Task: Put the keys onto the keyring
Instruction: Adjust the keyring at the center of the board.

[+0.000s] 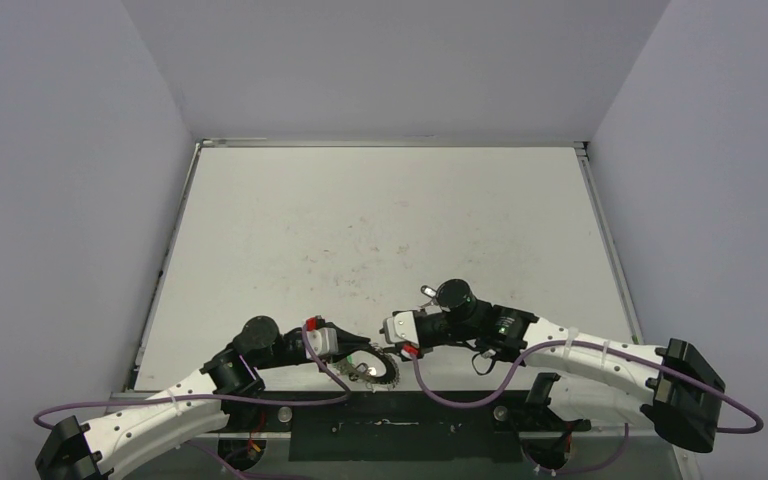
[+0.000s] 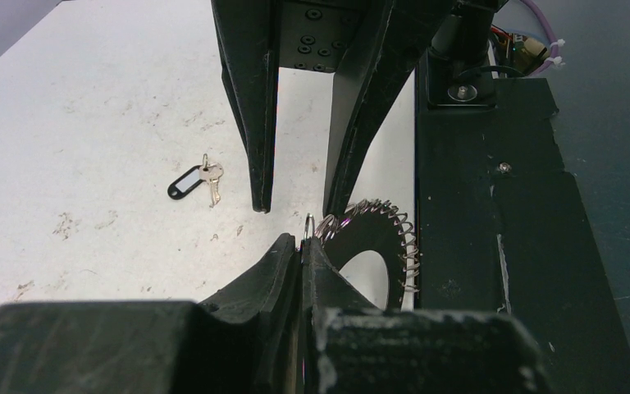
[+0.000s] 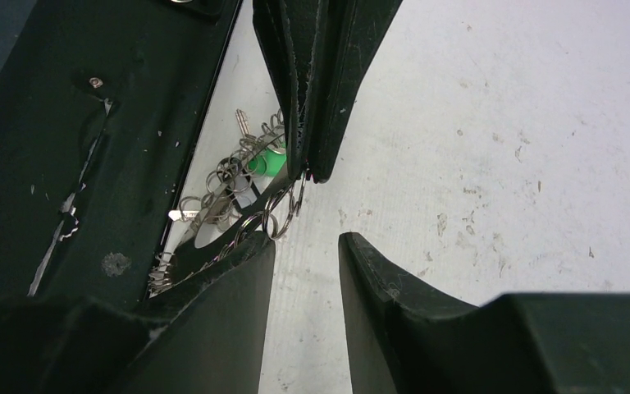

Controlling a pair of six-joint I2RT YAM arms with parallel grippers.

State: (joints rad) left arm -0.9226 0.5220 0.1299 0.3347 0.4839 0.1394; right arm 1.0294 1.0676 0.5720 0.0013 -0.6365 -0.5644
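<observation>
**Keyring pinched at the near table edge**

We are seeing the keyring [image 1: 381,368] sitting at bottom centre of the overhead view, with the green-headed key [image 3: 272,162] and a silver key [image 3: 243,125] tangling among its loops. The left gripper [image 2: 303,245] is pinching its rim. The right gripper [image 3: 305,244] is standing spread beside it, gripping nothing. The black-headed key [image 2: 189,182] is lying apart on the table [image 1: 380,220].

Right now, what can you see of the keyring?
The keyring is a thin flat metal hoop, hollow in the middle, its rim edged with small wire loops. It is held at the table's near edge, its rim pinched in the shut left hand. A green-headed key and a silver key sit among its loops; whether they are threaded is unclear.
</observation>
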